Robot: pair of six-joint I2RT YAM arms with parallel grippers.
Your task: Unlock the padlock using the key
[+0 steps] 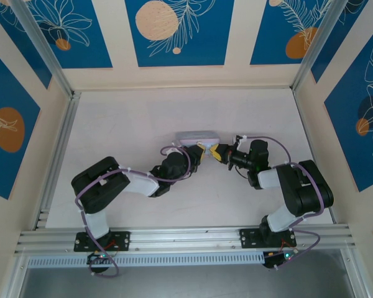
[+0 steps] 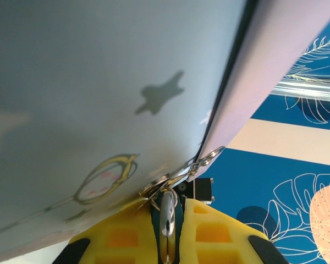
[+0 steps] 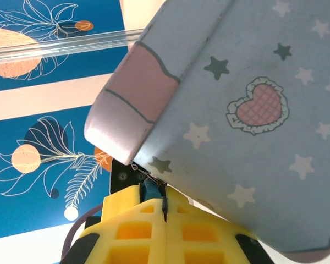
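Observation:
The pale blue tin (image 1: 198,135) lies at mid-table, and both grippers meet at its near edge. My left gripper (image 1: 202,151) comes from the left and my right gripper (image 1: 216,153) from the right. In the left wrist view the tin (image 2: 99,82) looms close. The left gripper (image 2: 168,208) is shut on the padlock (image 2: 168,225), a small shiny piece seen edge-on and hung on wire rings (image 2: 154,190). In the right wrist view the starred tin (image 3: 253,110) is overhead. The right gripper (image 3: 165,193) is shut on the key (image 3: 165,204), a thin dark sliver, beside the bluish padlock (image 3: 151,190).
White tabletop (image 1: 130,118) is bounded by aluminium rails (image 1: 56,155) and walls with blue leaf panels (image 1: 174,31). Purple cables (image 1: 267,141) loop over both arms. Bare table lies behind and to either side of the tin.

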